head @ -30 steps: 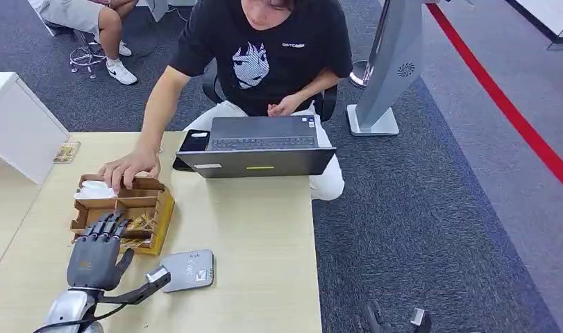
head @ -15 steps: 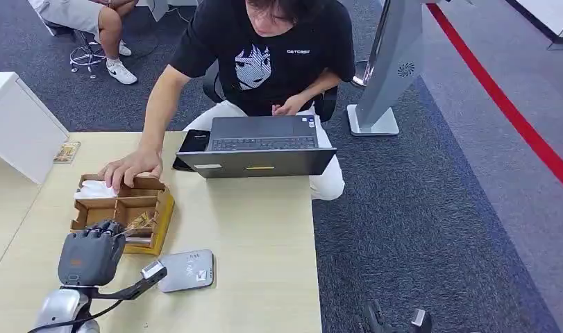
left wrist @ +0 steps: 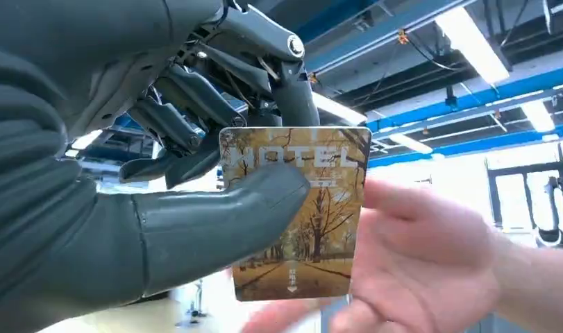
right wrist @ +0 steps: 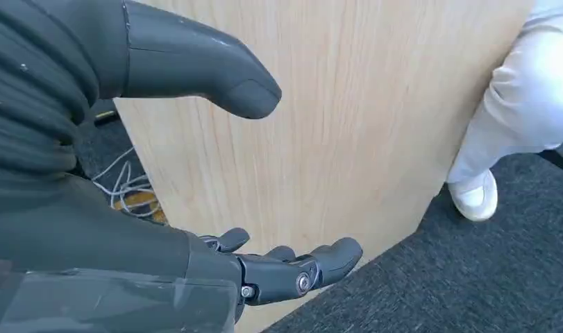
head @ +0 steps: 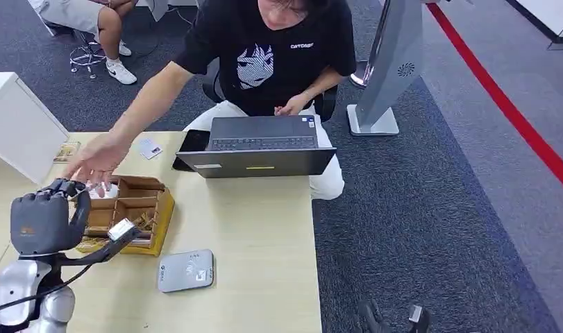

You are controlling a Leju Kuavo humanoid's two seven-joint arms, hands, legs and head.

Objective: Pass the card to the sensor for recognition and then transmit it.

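Observation:
In the left wrist view a golden card [left wrist: 313, 229] printed HOTEL stands pinched between my left hand's thumb [left wrist: 209, 222] and its dark fingers [left wrist: 195, 132]. A person's hand [left wrist: 424, 257] is spread right behind the card, at its edge. From the head view my left hand [head: 44, 222] is raised over the table's left side, fingers curled, with the person's outstretched hand [head: 94, 163] just beyond it. The grey sensor pad [head: 186, 270] lies flat on the table nearer to me, to the right of that hand. My right hand [right wrist: 160, 243] hangs beside the table's wooden side, fingers apart and holding nothing.
A wooden compartment box [head: 136, 208] sits between my left hand and the sensor. Across the table the seated person has a laptop [head: 257, 149], a phone [head: 194, 141] and a loose card [head: 150, 148]. A white cabinet [head: 18, 125] stands at the left.
My left hand lifted from the wooden box up and to the left, closing on the card. The person's hand left the box and reached toward my hand.

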